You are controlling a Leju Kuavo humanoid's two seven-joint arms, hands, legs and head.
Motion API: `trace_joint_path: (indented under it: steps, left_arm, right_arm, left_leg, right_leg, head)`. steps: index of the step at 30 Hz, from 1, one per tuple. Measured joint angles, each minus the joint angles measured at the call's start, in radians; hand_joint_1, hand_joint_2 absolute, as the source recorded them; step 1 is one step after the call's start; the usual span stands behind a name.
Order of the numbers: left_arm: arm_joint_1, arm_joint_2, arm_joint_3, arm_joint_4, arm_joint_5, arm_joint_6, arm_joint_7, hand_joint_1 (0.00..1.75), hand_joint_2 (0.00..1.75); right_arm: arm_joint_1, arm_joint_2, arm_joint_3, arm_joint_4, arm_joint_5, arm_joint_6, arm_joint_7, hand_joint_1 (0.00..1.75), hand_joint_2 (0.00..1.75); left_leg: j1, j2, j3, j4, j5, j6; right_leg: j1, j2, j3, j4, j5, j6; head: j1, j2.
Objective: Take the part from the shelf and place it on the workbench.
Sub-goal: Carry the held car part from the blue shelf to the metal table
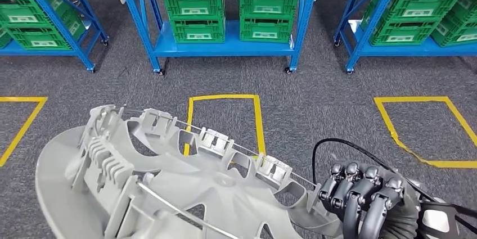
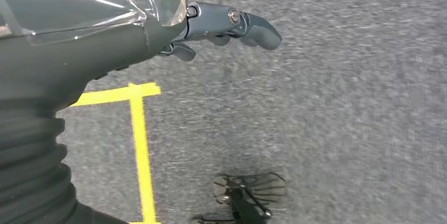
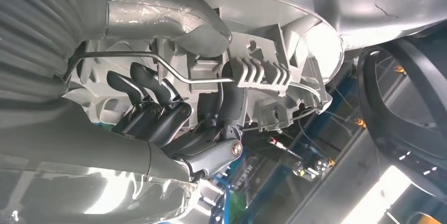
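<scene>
The right hand (image 1: 365, 197) is gripping the grey part (image 1: 169, 188), fingers (image 3: 153, 105) curled around its rim; the left hand (image 2: 221, 23) is hanging empty, fingers apart. Carrying is underway, and next it likely needs finding the table.

Matt grey plastic part (image 1: 169, 188), thin metal wire, seemingly rough carpet (image 1: 315, 104)

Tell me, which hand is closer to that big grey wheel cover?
Right. The right hand grips the wheel cover, fingers hooked inside; the left hand hangs over bare carpet.
</scene>
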Motion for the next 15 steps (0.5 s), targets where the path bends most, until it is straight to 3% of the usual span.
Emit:
trace_joint_path:
  steps: [3,4,5,6,8,10,11,13,14,15]
  left_arm:
    - [0.002,0.006,0.002,0.001,0.002,0.004,0.002,0.00,1.75]
    - [0.002,0.006,0.002,0.001,0.003,0.002,0.003,0.00,1.75]
    - [0.002,0.007,0.002,0.001,0.005,-0.002,0.003,0.00,1.75]
    - [0.002,0.007,0.002,0.000,0.006,-0.007,0.004,0.00,1.75]
    - [0.001,0.006,0.003,-0.006,0.008,-0.016,0.006,0.00,1.75]
    - [0.001,0.004,0.003,-0.016,0.010,-0.025,0.008,0.00,1.75]
    - [0.001,0.003,0.003,-0.021,0.010,-0.029,0.008,0.00,1.75]
    - [0.002,0.001,0.003,-0.027,0.009,-0.036,0.007,0.00,1.75]
    - [0.003,0.000,0.002,-0.030,0.009,-0.040,0.006,0.00,1.75]
    - [0.003,-0.002,0.002,-0.033,0.008,-0.042,0.004,0.00,1.75]
  right_arm:
    - [0.002,0.006,0.000,0.000,-0.003,0.008,-0.001,1.73,1.75]
    - [0.002,0.007,-0.001,0.000,-0.004,0.012,-0.002,1.73,1.75]
    - [0.003,0.009,-0.001,0.000,-0.006,0.015,-0.004,1.73,1.75]
    - [0.003,0.010,-0.002,0.000,-0.008,0.018,-0.006,1.73,1.75]
    - [0.003,0.012,-0.004,0.000,-0.012,0.024,-0.010,1.73,1.75]
    - [-0.001,0.014,-0.007,0.000,-0.016,0.028,-0.012,1.73,1.75]
    - [-0.003,0.016,-0.007,0.000,-0.017,0.029,-0.011,1.73,1.75]
    - [-0.008,0.019,-0.008,0.000,-0.021,0.030,-0.006,1.73,1.75]
    - [-0.009,0.020,-0.008,0.000,-0.023,0.030,-0.003,1.73,1.75]
    - [-0.010,0.021,-0.008,0.000,-0.024,0.030,0.000,1.73,1.75]
  left_leg:
    - [0.013,0.000,-0.036,0.168,-0.145,-0.019]
    - [0.017,0.000,-0.039,0.221,-0.160,-0.023]
    - [0.021,0.000,-0.030,0.246,-0.151,-0.025]
    - [0.023,0.000,-0.004,0.240,-0.126,-0.025]
    - [0.025,-0.001,0.097,0.125,-0.089,-0.020]
    - [0.020,-0.004,0.192,-0.015,-0.105,-0.011]
    - [0.015,-0.005,0.210,-0.053,-0.117,-0.005]
    - [0.010,-0.003,0.204,-0.070,-0.105,0.009]
    - [0.010,-0.001,0.194,-0.075,-0.092,0.018]
    - [0.011,0.001,0.183,-0.079,-0.077,0.028]
  right_leg:
    - [-0.002,-0.001,-0.035,0.003,0.035,-0.008]
    - [-0.002,-0.001,-0.050,0.006,0.046,-0.006]
    - [-0.002,-0.001,-0.067,0.010,0.057,-0.003]
    - [-0.002,0.000,-0.084,0.015,0.068,-0.001]
    - [-0.002,0.001,-0.112,0.022,0.087,0.007]
    - [-0.001,0.000,-0.126,0.023,0.106,0.018]
    - [-0.002,-0.001,-0.129,0.021,0.116,0.025]
    - [-0.005,-0.003,-0.135,0.016,0.133,0.036]
    - [-0.007,-0.002,-0.142,0.023,0.125,0.038]
    - [-0.007,-0.001,-0.154,0.044,0.100,0.034]
  head:
    - [-0.003,0.000]
    - [-0.003,0.000]
    - [-0.003,0.000]
    - [-0.003,0.000]
    - [-0.003,0.000]
    - [-0.003,0.000]
    - [-0.003,0.000]
    - [-0.003,0.000]
    - [-0.002,0.000]
    - [-0.001,0.000]
